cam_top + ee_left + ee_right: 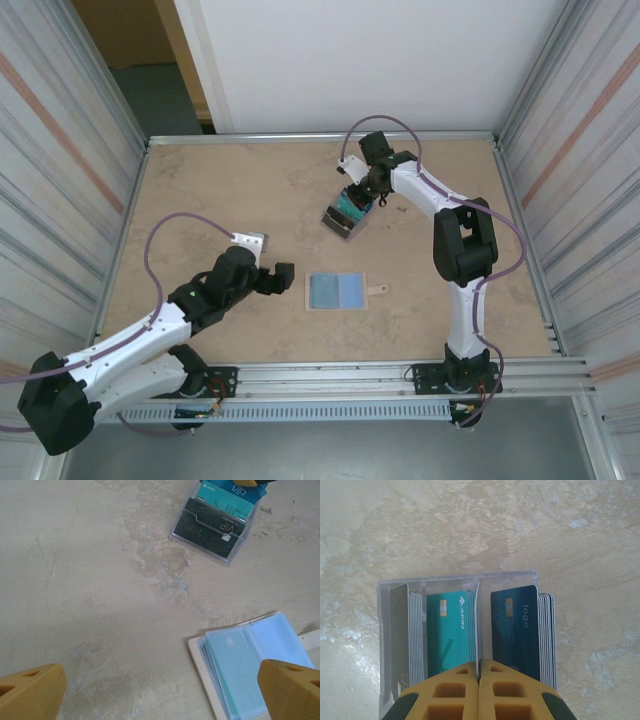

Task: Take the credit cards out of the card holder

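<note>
Teal card (448, 630) reads "AION" — blue card (516, 632) "logo" — dark card (207, 526) "VIP".

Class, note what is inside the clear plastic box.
The clear box holds stacked credit cards, a teal card and a dark blue card facing out. Others show only edges; the right pincer covers their near ends.

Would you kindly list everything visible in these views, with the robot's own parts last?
card holder: one, tan with pale blue inside, lying open near the table's middle.
credit cards: too many to count, teal, blue and dark, standing in the clear tray.
clear tray: one, transparent, beyond the holder.
table: one, beige, under everything.
left arm: one, white and black, near left; jaws wide open.
right arm: one, white and black, right; jaws shut over the tray.
</note>
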### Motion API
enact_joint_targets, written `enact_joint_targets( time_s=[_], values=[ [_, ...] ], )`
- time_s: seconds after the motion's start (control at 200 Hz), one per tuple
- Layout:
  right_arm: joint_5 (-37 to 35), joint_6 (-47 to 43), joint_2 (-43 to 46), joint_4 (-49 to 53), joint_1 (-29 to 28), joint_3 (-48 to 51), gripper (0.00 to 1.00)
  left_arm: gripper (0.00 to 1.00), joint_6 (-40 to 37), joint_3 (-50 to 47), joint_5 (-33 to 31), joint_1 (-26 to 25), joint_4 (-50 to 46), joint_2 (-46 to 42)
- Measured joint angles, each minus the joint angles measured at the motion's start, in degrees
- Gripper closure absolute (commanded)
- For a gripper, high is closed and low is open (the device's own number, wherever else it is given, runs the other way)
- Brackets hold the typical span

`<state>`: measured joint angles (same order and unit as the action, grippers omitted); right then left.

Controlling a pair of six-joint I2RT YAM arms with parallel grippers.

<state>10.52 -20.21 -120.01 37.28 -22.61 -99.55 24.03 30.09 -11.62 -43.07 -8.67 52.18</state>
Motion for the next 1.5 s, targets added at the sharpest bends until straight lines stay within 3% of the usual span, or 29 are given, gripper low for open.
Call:
enact_joint_targets(
  time_s=[0.401, 0.847, 1.203, 1.503],
  values=[
    [-5.97, 1.73, 0.00, 0.31, -0.37, -0.11, 0.83, 0.01, 0.00, 0.00, 0.09, 0.00, 0.02, 0.04],
    [-9.38, 4.11, 1.05, -0.04, -0.35, 0.28, 0.83, 0.01, -0.02, 0.00, 0.13, 0.28, 0.04, 0.04],
    [-12.96, 13.86, 14.53, -3.32, -1.22, 8.96, 0.81, 0.01, 0.26, 0.00, -0.20, 0.31, 0.02, -0.22],
    [-18.25, 30.67, 28.81, -2.40, -10.23, 22.53, 0.73, 0.01, 2.67, -1.64, -4.61, 0.46, 1.51, -4.70]
  ],
)
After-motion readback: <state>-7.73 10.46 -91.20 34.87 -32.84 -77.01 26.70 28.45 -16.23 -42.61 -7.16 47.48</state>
